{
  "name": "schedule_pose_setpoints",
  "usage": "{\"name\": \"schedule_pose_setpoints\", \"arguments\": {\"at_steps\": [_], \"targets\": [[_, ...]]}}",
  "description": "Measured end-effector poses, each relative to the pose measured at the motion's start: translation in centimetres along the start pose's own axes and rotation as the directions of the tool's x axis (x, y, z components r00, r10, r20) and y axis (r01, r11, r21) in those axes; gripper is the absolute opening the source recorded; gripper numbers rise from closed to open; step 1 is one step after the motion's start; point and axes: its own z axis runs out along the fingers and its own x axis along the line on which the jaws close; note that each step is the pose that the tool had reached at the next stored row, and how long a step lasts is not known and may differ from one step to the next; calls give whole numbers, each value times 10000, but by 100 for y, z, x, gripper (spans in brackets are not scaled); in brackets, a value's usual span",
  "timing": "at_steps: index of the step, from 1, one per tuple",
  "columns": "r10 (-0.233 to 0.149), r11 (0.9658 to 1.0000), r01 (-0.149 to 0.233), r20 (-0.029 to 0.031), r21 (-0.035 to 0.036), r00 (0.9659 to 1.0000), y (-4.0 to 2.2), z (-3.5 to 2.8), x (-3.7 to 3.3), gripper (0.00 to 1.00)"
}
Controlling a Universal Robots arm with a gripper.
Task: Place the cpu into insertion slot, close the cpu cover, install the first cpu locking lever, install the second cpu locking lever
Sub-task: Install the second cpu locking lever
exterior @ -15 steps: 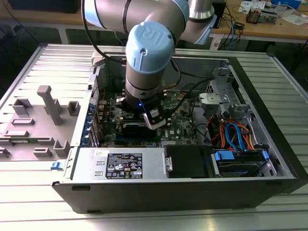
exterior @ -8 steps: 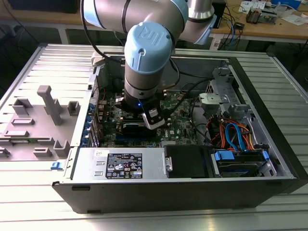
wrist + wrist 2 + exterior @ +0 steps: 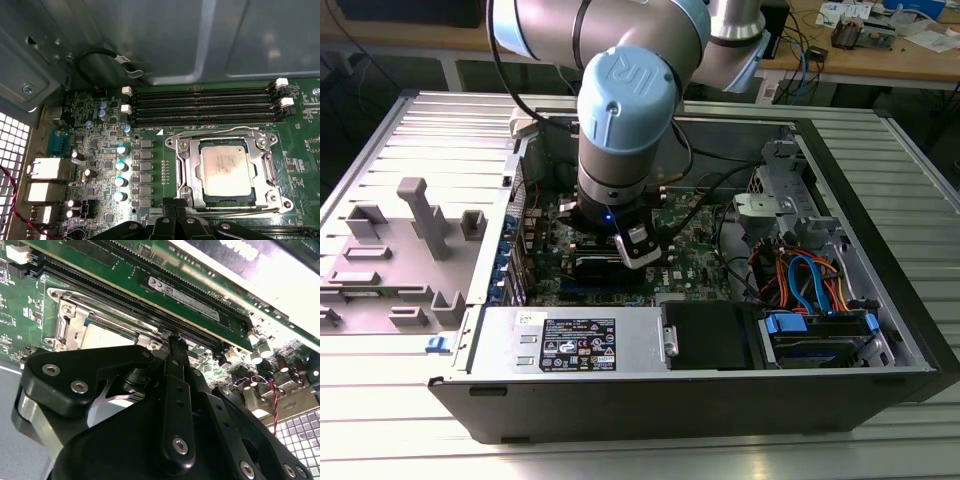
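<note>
while the claw [image 3: 175, 220], shut and empty, hovers by the cpu [image 3: 224, 167], workbenches [image 3: 880, 55] stand behind.

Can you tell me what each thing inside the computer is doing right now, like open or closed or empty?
cpu: sitting flat in the insertion slot.
cpu cover: closed down around the chip.
memory slots: empty on one side of the cpu, a module in place on the other.
computer case: side open.
gripper: low over the board by the socket's edge, holding nothing I can see.
</note>
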Motion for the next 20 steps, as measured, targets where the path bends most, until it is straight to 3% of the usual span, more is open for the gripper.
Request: {"name": "schedule_pose_setpoints", "arguments": {"at_steps": [10,20], "targets": [[-3,10000,3,0,-53,10000,-9,42,-3,11],[-3,10000,3,-1,-50,10000,-18,-18,2,11]]}}
